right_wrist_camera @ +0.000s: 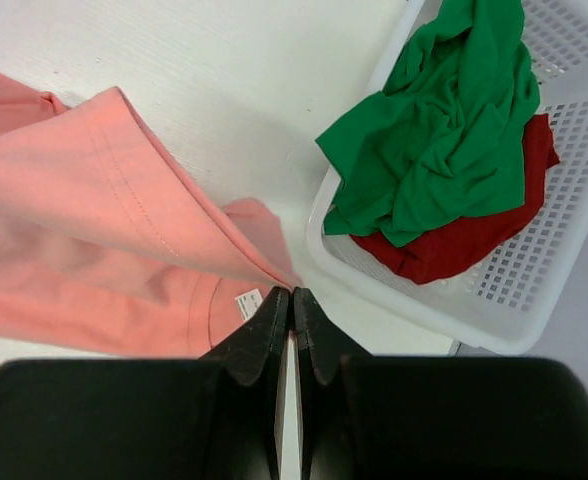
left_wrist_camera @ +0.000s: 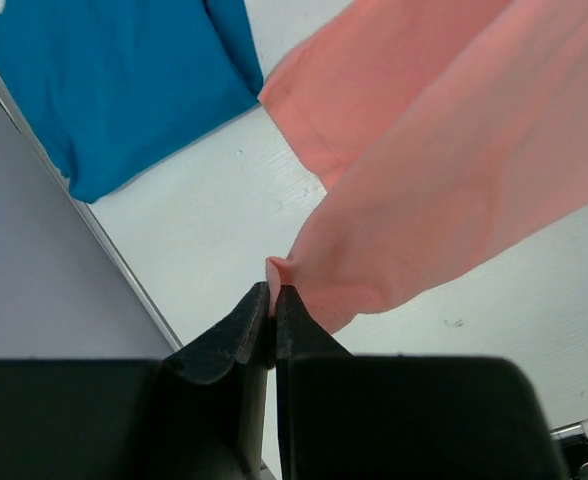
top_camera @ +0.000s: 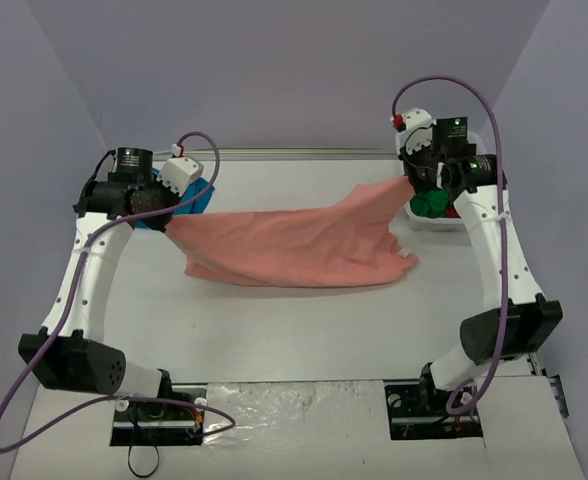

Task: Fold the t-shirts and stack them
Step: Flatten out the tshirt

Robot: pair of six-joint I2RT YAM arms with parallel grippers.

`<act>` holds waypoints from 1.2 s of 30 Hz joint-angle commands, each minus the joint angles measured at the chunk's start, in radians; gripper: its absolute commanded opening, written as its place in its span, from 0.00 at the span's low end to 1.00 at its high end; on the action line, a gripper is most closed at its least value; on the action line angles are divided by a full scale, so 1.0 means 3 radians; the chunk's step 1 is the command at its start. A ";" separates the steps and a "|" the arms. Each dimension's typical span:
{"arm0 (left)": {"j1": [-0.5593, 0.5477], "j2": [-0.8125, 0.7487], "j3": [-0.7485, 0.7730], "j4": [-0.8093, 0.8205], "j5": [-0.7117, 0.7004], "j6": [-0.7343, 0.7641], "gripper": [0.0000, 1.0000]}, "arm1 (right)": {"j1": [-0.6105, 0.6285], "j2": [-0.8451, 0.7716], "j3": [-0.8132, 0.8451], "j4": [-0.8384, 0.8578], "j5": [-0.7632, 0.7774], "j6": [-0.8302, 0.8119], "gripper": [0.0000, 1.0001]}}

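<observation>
- Salmon-pink t-shirt [top_camera: 294, 245] hangs stretched over the counter [top_camera: 274, 330] between both claws.
- Left claw [left_wrist_camera: 273, 292] pinches one edge; right claw [right_wrist_camera: 292, 293] pinches the opposite edge.

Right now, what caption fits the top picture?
A pink shirt stretched over the table between left gripper and right gripper.

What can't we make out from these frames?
- Top view: the teal shirt sits mostly behind the left arm; left wrist view cuts it at the frame edge.
- Right wrist view: the red shirt lies mostly under the green shirt in the basket.
- Same view: the label on the salmon shirt is too small to read.
</observation>
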 commanded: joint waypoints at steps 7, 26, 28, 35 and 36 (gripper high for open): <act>0.0028 -0.0958 0.0070 0.0066 0.0690 -0.0235 0.02 | -0.0143 -0.1383 0.0139 -0.0270 -0.0697 0.0183 0.00; 0.0028 -0.1645 0.0514 0.0501 0.1094 -0.0532 0.02 | -0.0352 -0.2004 0.0884 -0.0373 -0.0436 0.0290 0.00; 0.0048 -0.1619 0.0652 0.0496 0.1089 -0.0578 0.02 | -0.0398 -0.1953 0.0962 -0.0368 -0.0446 0.0320 0.00; 0.0064 -0.1426 0.0658 0.0618 0.0926 -0.0695 0.02 | -0.0404 -0.1570 0.1116 -0.0204 -0.0242 0.0311 0.00; 0.0064 -0.1369 0.0506 0.0710 0.0885 -0.0696 0.02 | -0.0404 -0.1397 0.1014 -0.0047 -0.0206 0.0290 0.00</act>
